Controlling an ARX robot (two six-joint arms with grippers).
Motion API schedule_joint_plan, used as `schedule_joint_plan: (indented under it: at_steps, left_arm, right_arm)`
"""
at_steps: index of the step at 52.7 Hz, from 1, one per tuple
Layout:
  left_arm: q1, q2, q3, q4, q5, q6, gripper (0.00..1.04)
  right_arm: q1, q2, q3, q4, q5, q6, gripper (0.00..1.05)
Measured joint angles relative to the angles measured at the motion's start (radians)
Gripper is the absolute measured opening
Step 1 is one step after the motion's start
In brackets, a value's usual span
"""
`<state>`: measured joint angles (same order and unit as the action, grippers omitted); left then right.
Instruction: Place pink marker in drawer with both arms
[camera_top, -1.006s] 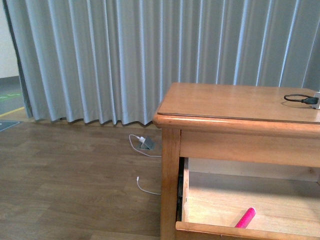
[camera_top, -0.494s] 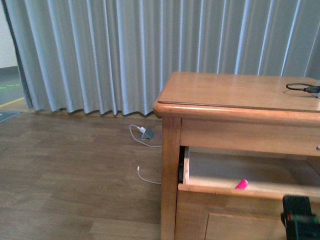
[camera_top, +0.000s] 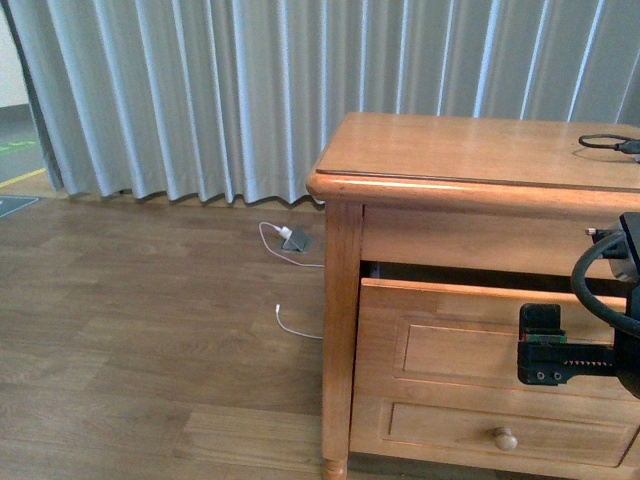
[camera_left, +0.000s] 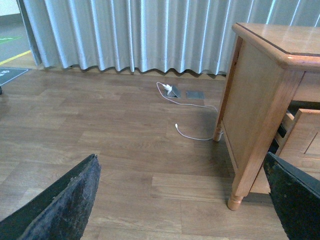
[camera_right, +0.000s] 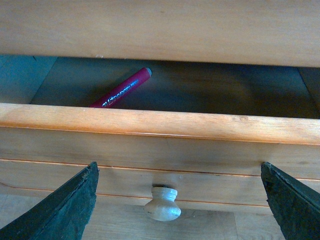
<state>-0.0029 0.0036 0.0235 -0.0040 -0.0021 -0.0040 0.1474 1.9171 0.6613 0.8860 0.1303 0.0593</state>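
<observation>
right gripper (camera_right: 180, 210) open facing drawer (camera_right: 160, 125), pink marker (camera_right: 121, 89) lying diagonally inside

We get even, soft daylight in the front view; the curtain (camera_top: 250, 90) glows pale blue-white, and the table (camera_top: 470, 150) top carries a mild sheen along its front edge. The right arm (camera_top: 590, 340) is sharp. In the right wrist view the drawer (camera_right: 160, 122) interior sits in deep shadow, so the pink marker (camera_right: 122, 90) reads dull red. Left wrist view is bright, the floor (camera_left: 100, 130) slightly soft, the dark finger edges blurred.
</observation>
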Motion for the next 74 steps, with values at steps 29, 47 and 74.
schedule_joint_plan:
  at_steps: [29,47,74]
  left_arm:
    - [0.0,0.0,0.0,0.0,0.0,0.0,0.99]
    - [0.0,0.0,0.0,0.0,0.0,0.0,0.99]
    - [0.0,0.0,0.0,0.0,0.0,0.0,0.99]
  right_arm:
    - [-0.004,0.155,0.189,-0.055,0.093,0.022,0.96]
    - [-0.019,0.126,0.175,-0.072,0.055,0.024,0.96]
    - [-0.033,-0.431,-0.157,-0.296,0.027,-0.003,0.96]
